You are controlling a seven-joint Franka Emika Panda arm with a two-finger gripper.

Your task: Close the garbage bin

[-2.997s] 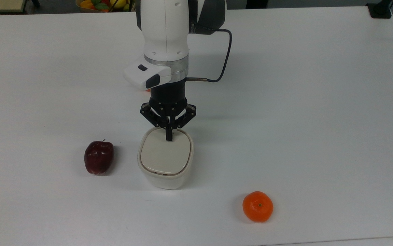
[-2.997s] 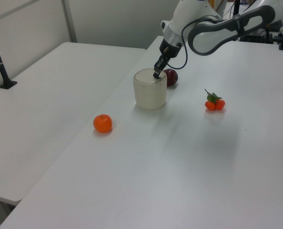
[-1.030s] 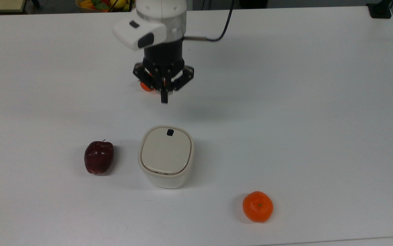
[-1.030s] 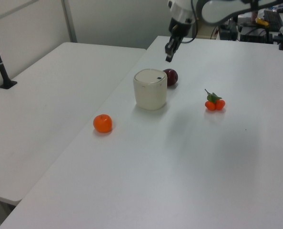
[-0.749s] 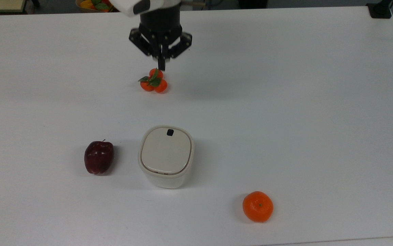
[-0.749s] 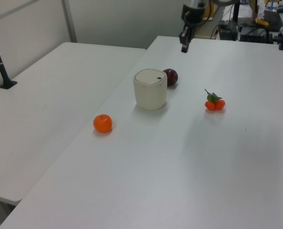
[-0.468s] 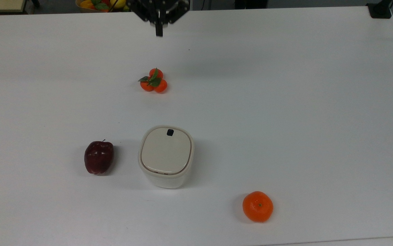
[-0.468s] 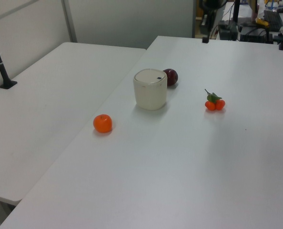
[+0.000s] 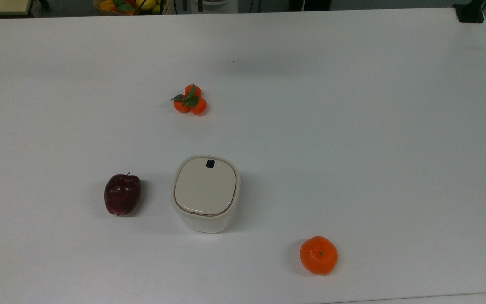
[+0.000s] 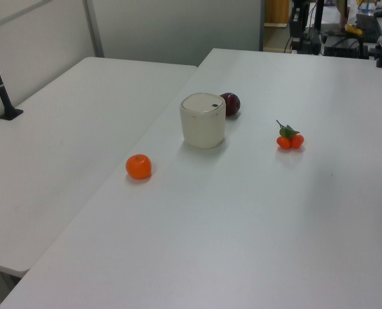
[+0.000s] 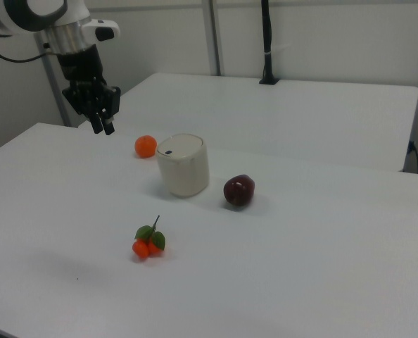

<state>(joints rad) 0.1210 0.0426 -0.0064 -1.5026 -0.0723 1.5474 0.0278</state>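
the garbage bin (image 9: pixel 205 195) stood near the middle of the white bench (image 9: pixel 352 126), its beige lid (image 9: pixel 205 188) lying flat and flush inside the cream rim, so the closing looked done. a small black square mark (image 9: pixel 210 163) sat on the lid near the edge that faces the top view's upper side. a dark red apple (image 9: pixel 122 194) lay just beside the bin on the top view's left, not touching it; an orange (image 9: pixel 319 255) lay apart toward the top view's lower right, and a small cluster of orange fruit with leaves (image 9: pixel 190 100) lay well apart toward the top view's upper side.

the bin looked like thin, smooth plastic: probably light, stiff enough to take a push, but likely to slide or tip on the bare bench if pressed off centre. the lid offered no handle, so any further contact would best be a downward press on the flat lid near the marked edge, not a pinch.

in the right view the gripper (image 11: pixel 102 123) hung above the bench, well apart from the bin and on the right view's left of it, pointing down. its fingers stood slightly apart and held nothing.
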